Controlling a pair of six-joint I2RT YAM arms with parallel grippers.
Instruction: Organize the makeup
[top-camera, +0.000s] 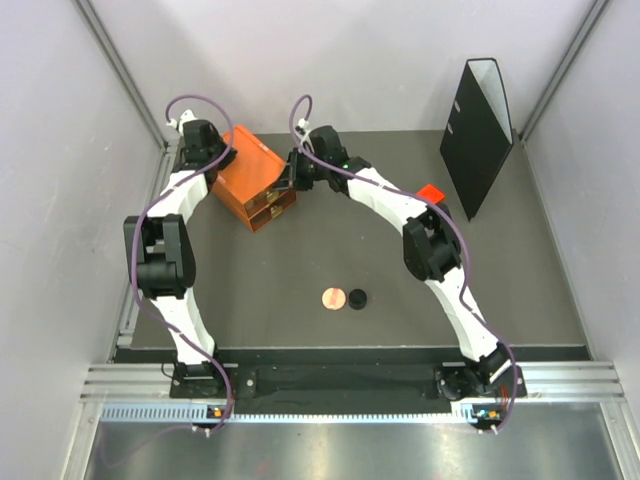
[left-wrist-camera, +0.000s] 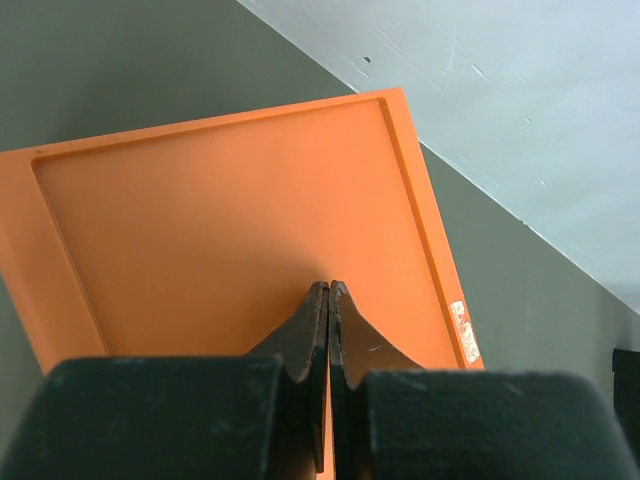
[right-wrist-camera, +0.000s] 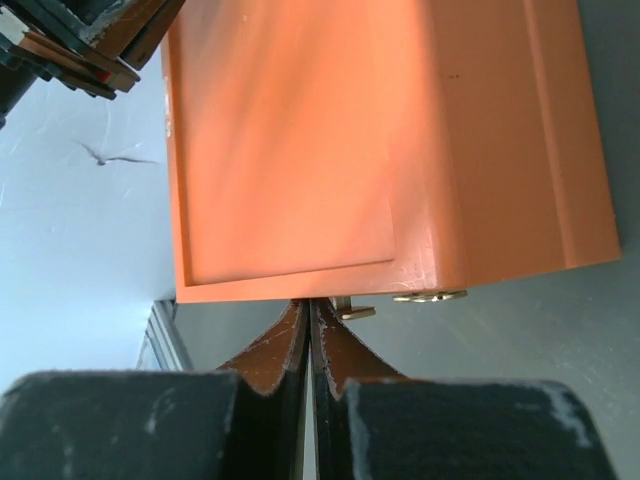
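Both pressed together, the left hand (left-wrist-camera: 328, 290) hangs over the orange drawer box (top-camera: 252, 182), the right hand (right-wrist-camera: 308, 305) at its front; pink disc (top-camera: 333, 298) and black disc (top-camera: 357, 298) lie side by side.

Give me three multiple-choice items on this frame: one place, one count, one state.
1. Relative to the orange drawer box, the round pink disc lies: A inside it; B on its top; C on the table, apart from it.
2. Discs on the table: A one; B two; C four.
3. The left gripper over the box top is: A shut, empty; B open; C shut on a disc.
Answers: 1C, it sits mid-table beside the small black disc; 2B, one pink, one black; 3A, its fingers meet with nothing between.
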